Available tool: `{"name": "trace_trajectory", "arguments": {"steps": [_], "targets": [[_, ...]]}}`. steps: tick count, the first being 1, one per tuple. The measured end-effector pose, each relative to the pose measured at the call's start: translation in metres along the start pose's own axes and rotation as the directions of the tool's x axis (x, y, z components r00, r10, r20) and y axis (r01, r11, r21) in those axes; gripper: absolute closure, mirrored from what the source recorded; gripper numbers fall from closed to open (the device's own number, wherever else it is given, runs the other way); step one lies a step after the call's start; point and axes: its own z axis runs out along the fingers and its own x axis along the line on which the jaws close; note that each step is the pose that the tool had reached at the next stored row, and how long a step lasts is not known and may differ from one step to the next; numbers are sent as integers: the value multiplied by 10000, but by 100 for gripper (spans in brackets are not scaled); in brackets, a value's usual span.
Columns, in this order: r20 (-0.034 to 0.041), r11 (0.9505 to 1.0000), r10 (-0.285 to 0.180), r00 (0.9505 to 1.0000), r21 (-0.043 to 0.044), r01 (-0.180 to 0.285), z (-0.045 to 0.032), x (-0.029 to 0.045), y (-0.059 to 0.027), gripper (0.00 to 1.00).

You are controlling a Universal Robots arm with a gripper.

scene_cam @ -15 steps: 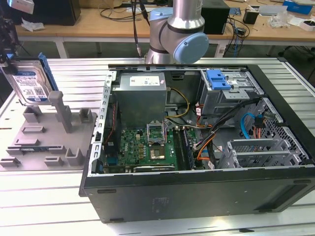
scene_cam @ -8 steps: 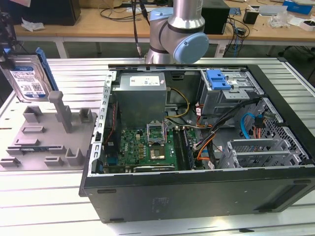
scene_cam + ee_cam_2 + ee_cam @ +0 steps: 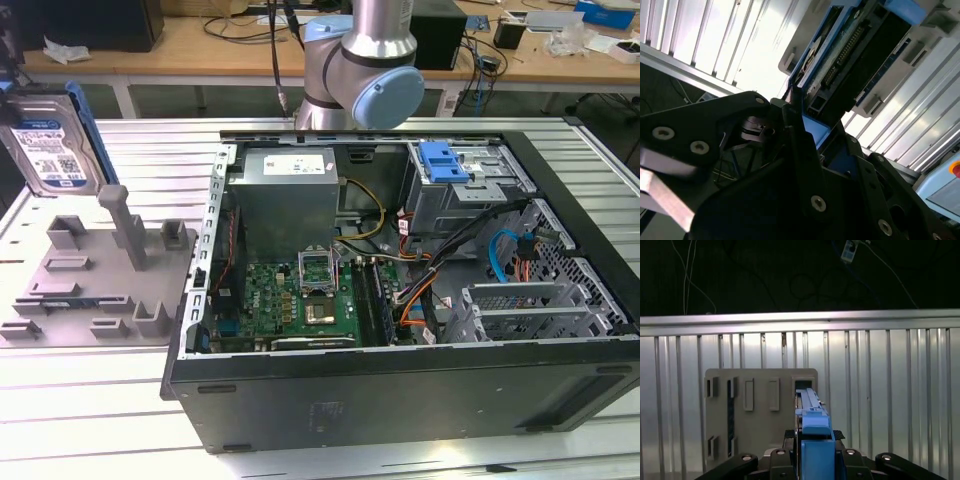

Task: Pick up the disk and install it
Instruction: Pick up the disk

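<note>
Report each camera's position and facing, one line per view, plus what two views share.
Exterior view: off the arm, raised, looking down at the open computer case and grey fixture; the arm's joint shows.
First wrist view: on the wrist, facing past the gripper to the slatted table; gripper links show.
Second wrist view: on the wrist, along the gripper's black body toward the disk and its connector edge.
Shared: both wrist views show the gripper clamping the disk.

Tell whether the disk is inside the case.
Outside: the disk is on edge in the gripper, above the grey fixture beside the case.
</note>
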Motion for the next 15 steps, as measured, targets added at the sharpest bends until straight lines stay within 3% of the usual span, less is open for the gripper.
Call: {"name": "trace_trajectory", "arguments": {"steps": [15], "targets": [[0,10000,0,10000,0,0,-444,-5,-7,63]]}}
